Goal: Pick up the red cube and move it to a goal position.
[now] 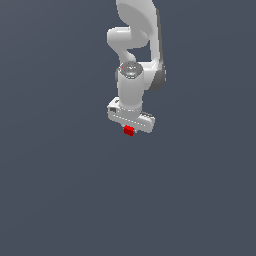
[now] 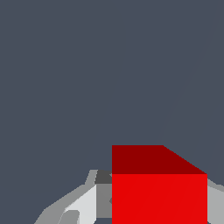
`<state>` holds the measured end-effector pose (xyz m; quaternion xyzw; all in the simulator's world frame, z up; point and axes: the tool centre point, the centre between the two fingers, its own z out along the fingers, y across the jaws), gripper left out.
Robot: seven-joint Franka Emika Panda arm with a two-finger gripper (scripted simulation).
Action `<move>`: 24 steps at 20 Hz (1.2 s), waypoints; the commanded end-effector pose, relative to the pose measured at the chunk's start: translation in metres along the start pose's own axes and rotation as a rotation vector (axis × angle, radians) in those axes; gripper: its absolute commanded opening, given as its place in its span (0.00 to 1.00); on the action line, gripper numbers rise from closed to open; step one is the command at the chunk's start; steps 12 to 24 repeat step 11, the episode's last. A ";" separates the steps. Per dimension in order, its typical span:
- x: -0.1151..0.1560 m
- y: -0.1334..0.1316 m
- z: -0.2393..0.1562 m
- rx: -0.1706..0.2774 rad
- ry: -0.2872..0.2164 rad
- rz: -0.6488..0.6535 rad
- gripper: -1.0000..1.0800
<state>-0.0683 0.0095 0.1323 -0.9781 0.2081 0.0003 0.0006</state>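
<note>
Pincer: gripper is seen pointing down under the white arm, clenched on the red cube.
Cube pos: held betw. the fingers, poking out just below the gripper body in ext. view.
Wrist view: red cube fills the near field; a light finger is pressed to one side, the other is seen at the opp. face.
Bkgd: plain grey-blue surface.

The cube sits directly under the pincer, between its fingers, with the arm rising behind and above it.
</note>
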 end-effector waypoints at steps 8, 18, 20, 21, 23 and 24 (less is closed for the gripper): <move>-0.019 0.001 -0.025 -0.001 0.000 0.000 0.00; -0.020 0.001 -0.027 -0.001 0.001 0.000 0.00; -0.020 0.001 -0.027 -0.001 0.001 0.000 0.00; -0.020 0.001 -0.027 -0.001 0.001 0.000 0.00; -0.020 0.001 -0.027 -0.001 0.001 0.000 0.00; -0.020 0.001 -0.027 -0.001 0.001 0.000 0.00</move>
